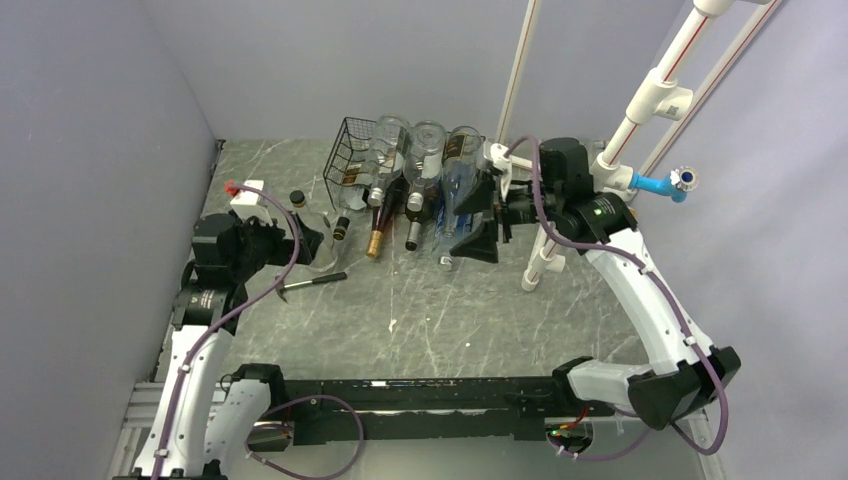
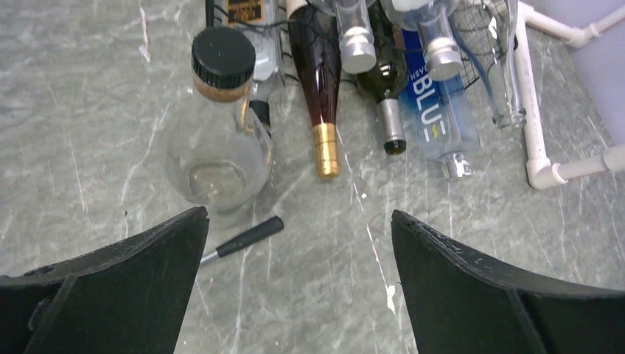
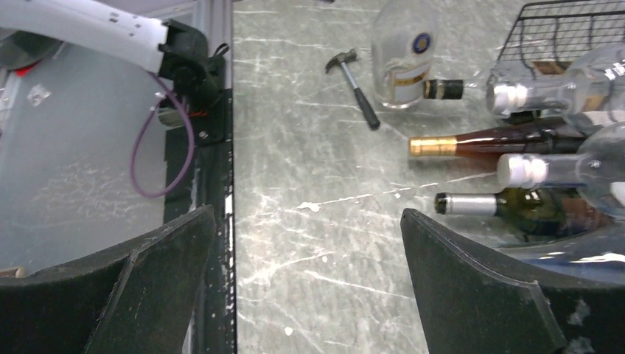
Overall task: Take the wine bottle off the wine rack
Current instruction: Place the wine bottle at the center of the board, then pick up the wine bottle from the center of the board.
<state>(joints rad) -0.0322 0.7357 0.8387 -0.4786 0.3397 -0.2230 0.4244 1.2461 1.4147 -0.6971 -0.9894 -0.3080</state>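
Note:
The black wire wine rack point(image 1: 350, 150) point(image 3: 560, 22) stands at the back, with several bottles lying in it, necks toward me. Among them are a dark red bottle with a gold foil neck point(image 1: 378, 225) point(image 2: 318, 88) point(image 3: 501, 140) and a dark green one with a silver neck point(image 2: 383, 81) point(image 3: 531, 205). A clear round bottle with a black cap point(image 1: 297, 198) point(image 2: 217, 140) point(image 3: 402, 51) stands upright on the table left of the rack. My left gripper point(image 1: 312, 242) point(image 2: 298, 214) is open just short of it, holding nothing. My right gripper point(image 1: 478, 235) point(image 3: 307, 212) is open and empty beside the rack's right end.
A small hammer point(image 1: 315, 281) point(image 2: 247, 240) point(image 3: 359, 85) lies on the grey marbled table near the upright bottle. A white pipe frame point(image 1: 545, 260) point(image 2: 534, 140) stands right of the rack. A clear blue-labelled bottle point(image 2: 435, 110) lies at the rack's right side.

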